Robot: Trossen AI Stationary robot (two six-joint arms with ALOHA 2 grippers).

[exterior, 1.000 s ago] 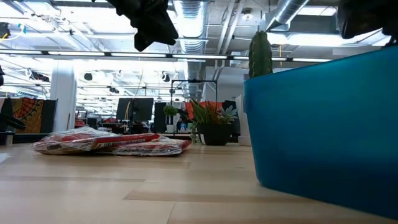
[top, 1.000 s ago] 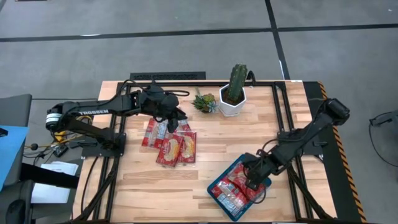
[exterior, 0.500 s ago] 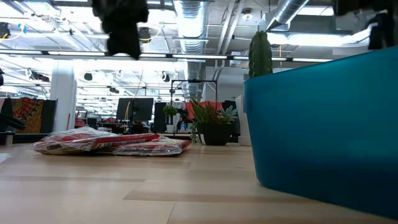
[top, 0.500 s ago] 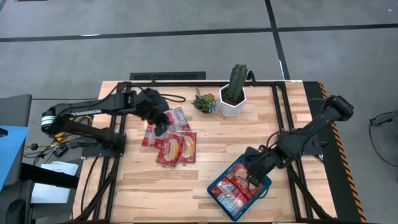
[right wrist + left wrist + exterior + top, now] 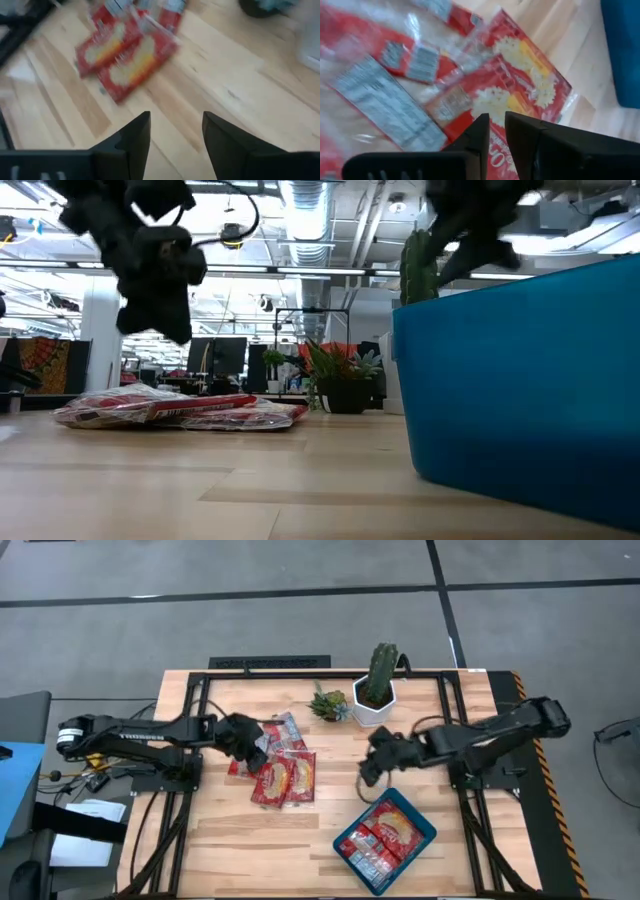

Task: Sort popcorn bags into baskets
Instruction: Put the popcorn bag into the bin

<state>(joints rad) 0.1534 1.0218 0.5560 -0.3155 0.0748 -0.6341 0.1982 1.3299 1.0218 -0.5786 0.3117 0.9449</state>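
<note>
Several red popcorn bags (image 5: 285,775) lie flat in an overlapping pile left of the table's middle; they also show in the low view as popcorn bags (image 5: 180,410). My left gripper (image 5: 262,753) hovers just over the pile's left part, fingers all but shut with nothing between them (image 5: 496,120). It stands clear above the bags in the low view (image 5: 160,330). The teal basket (image 5: 425,830) at the near right holds several more bags (image 5: 385,837). My right gripper (image 5: 368,772) stands open (image 5: 176,117) over bare wood between basket and pile.
A tall cactus in a white pot (image 5: 378,690) and a small spiky plant (image 5: 330,703) stand at the far middle. Black frame rails (image 5: 195,740) run along the table's sides. Bare wood lies between the pile and the basket wall (image 5: 520,380).
My right gripper has risen out of the basket and swung toward the table's left and far side, now over bare wood near the pile. My left gripper has shifted toward the left edge across the pile and come down closer to the bags. The bags have stayed put.
</note>
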